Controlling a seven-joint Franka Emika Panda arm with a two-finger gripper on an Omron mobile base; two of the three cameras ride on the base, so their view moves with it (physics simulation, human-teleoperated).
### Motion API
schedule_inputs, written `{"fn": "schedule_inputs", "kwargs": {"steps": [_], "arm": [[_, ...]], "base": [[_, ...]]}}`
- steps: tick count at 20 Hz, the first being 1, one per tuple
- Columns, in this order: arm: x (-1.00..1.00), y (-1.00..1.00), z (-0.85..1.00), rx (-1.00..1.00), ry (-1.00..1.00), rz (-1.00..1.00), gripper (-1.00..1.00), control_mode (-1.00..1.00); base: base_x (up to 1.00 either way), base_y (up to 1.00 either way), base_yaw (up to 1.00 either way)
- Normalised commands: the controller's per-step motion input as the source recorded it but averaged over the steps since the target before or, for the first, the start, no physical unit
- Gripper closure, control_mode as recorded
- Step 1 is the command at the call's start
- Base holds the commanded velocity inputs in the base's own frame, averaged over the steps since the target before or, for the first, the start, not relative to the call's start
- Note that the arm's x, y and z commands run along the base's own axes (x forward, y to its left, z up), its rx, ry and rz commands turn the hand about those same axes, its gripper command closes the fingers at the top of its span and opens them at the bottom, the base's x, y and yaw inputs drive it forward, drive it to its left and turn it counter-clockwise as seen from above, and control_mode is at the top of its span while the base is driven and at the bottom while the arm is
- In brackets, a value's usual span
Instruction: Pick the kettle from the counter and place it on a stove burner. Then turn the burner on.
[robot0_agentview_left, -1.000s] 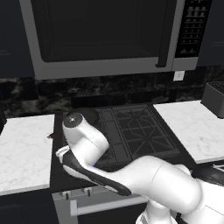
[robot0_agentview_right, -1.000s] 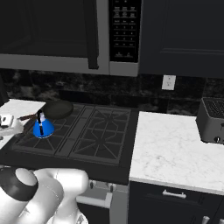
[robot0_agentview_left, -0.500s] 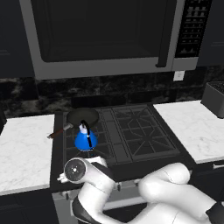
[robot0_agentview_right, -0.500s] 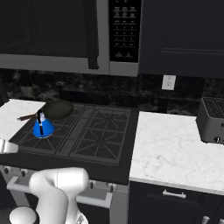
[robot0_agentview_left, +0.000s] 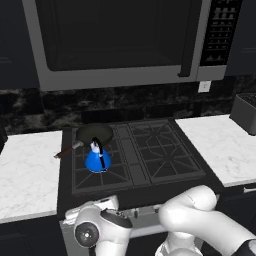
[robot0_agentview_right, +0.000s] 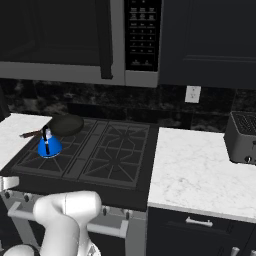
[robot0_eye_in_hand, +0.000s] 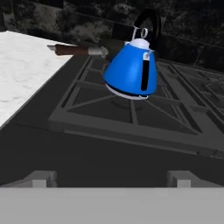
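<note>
A: Where's the kettle (robot0_agentview_left: 98, 158)?

B: Off the bench (robot0_agentview_left: 27, 170) already — it sits upright on the front left burner (robot0_agentview_left: 100, 170) of the 4, just in front of the pan (robot0_agentview_left: 92, 134). From my hand camera its blue cone rests square on the grate and its black handle arches over the pale knob.

A: And your claw (robot0_eye_in_hand: 113, 177)?

B: Spread as wide as it goes, holding nothing. It hangs low at the stove's front edge, well short of the kettle, with both tips apart and bare cooktop (robot0_eye_in_hand: 65, 153) between them.

A: So what's left?

B: I'd call the first half done — picked and placed. What remains is turning the burner on. The knobs (robot0_agentview_right: 105, 212) run along the stove's front panel, below the cooktop; I judge I must find the one for the front left burner and twist it. None looks turned yet, though they are too small to be sure.
</note>
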Motion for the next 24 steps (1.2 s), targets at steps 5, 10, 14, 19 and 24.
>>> {"fn": "schedule_inputs", "kwargs": {"steps": [5,10,14,19,24], "arm": [[0.0,0.19,-0.47,-0.01,-0.16,0.0,-1.0,-1.0],[0.0,0.16,-0.42,0.0,-0.15,0.0,-1.0,-1.0],[0.0,0.24,-0.32,-0.01,-0.11,0.0,-1.0,-1.0],[0.0,0.04,-0.22,0.0,-0.05,0.0,-1.0,-1.0],[0.0,0.0,-0.19,0.0,-0.03,-0.01,-1.0,-1.0]], "base": [[0.0,0.0,0.0],[0.0,0.0,0.0],[0.0,0.0,0.0],[0.0,0.0,0.0],[0.0,0.0,0.0]]}}
